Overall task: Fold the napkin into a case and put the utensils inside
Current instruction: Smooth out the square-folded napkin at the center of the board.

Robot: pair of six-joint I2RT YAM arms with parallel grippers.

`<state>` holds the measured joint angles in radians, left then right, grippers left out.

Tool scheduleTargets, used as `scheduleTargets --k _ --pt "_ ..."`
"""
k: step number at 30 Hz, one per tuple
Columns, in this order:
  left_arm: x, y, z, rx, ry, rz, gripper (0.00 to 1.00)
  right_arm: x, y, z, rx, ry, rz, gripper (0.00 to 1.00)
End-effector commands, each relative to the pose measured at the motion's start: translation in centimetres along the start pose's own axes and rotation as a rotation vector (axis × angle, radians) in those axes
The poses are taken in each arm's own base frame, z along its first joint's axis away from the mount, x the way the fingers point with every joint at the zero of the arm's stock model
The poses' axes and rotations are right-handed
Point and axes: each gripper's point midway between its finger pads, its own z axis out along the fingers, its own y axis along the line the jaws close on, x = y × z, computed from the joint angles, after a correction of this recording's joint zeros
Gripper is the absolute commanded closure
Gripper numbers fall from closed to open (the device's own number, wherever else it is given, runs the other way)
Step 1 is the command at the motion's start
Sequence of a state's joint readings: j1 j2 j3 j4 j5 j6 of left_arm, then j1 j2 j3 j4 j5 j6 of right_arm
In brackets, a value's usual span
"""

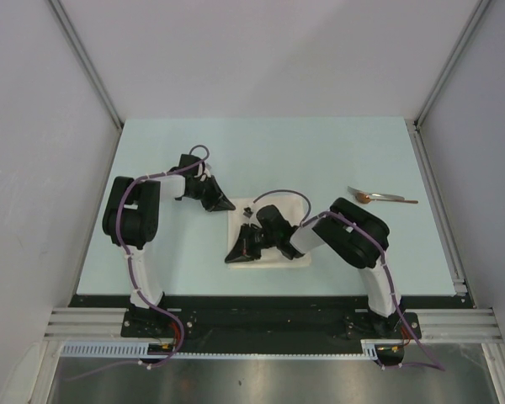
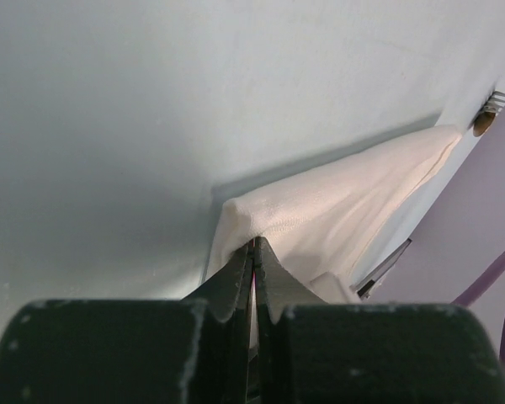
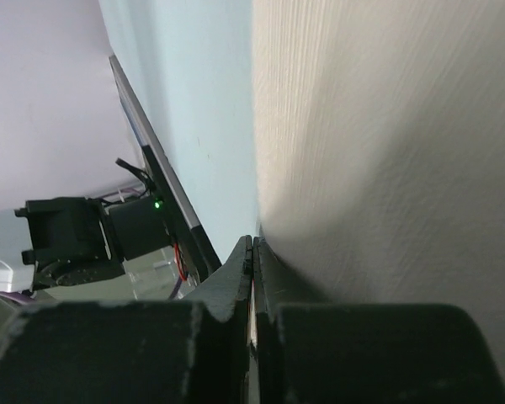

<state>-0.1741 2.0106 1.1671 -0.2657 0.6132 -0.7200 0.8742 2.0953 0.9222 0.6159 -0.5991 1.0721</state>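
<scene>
The white napkin (image 1: 273, 244) lies flat mid-table, partly under my right arm. My left gripper (image 1: 228, 205) sits at its far left corner. In the left wrist view it (image 2: 254, 242) is shut on that corner, and the napkin (image 2: 345, 198) rises slightly to the jaws. My right gripper (image 1: 233, 257) is at the near left corner. There it (image 3: 252, 241) is shut, with a thin cream strip of the napkin (image 3: 387, 168) between the fingers. The utensils are one spoon (image 1: 380, 199) lying far right of the napkin; its coppery bowl (image 2: 483, 124) peeks past the cloth. No case shows.
The pale green table (image 1: 320, 151) ends in a black strip at the near edge (image 1: 261, 300) and a metal rail on the right (image 1: 438, 210). Grey walls close in on three sides. The left arm's base (image 3: 84, 240) stands beyond the near edge.
</scene>
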Motion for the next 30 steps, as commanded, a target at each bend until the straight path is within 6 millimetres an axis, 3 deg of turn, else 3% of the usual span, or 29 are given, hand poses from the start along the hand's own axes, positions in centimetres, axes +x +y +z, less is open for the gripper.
scheduleTargets --k 1,7,10,11,13,14,15,17,18,22,25,27,30 --pt "-1.1 2.2 0.7 -0.092 -0.044 0.030 0.94 2.0 0.2 -0.6 0.022 0.029 -0.020 0.98" --pt "-1.4 1.6 0.2 -0.094 -0.070 0.056 0.94 3.5 1.1 -2.2 0.048 0.016 -0.039 0.98" --pt "-1.3 0.4 -0.4 -0.077 -0.093 0.097 0.91 3.1 2.6 -4.4 0.092 -0.030 -0.092 0.98" --pt "-1.4 -0.6 -1.2 -0.070 -0.114 0.121 0.90 3.5 1.5 -5.4 0.167 -0.028 -0.080 0.97" --pt "-0.9 -1.5 -1.8 -0.072 -0.130 0.156 0.84 1.5 2.5 -7.8 0.250 -0.145 -0.159 0.90" --pt "-0.8 -2.5 -2.6 -0.056 -0.143 0.174 0.80 1.8 0.3 -9.6 0.370 -0.142 -0.121 0.86" --pt "-0.4 -3.1 -3.1 -0.049 -0.142 0.183 0.74 0.5 0.5 -11.3 0.410 -0.217 -0.139 0.73" --pt "0.4 -4.4 -3.8 -0.036 -0.148 0.214 0.68 0.0 -2.3 -14.3 0.537 -0.249 -0.066 0.58" --pt "0.8 -5.6 -5.0 -0.017 -0.166 0.237 0.65 -0.3 -2.4 -15.5 0.552 -0.276 -0.055 0.50" --pt "3.9 -7.6 -7.1 0.008 -0.174 0.335 0.62 -0.9 -5.2 -19.3 0.645 -0.330 0.045 0.46" --pt "7.4 -6.9 -7.3 0.011 -0.147 0.381 0.67 -1.0 -6.8 -21.0 0.697 -0.371 0.115 0.50" --pt "9.1 -5.3 -7.1 -0.023 -0.135 0.394 0.69 -0.9 -7.6 -21.4 0.722 -0.384 0.144 0.53" --pt "10.5 -4.9 -7.7 -0.025 -0.158 0.435 0.69 -0.5 -8.6 -22.1 0.773 -0.397 0.180 0.55"
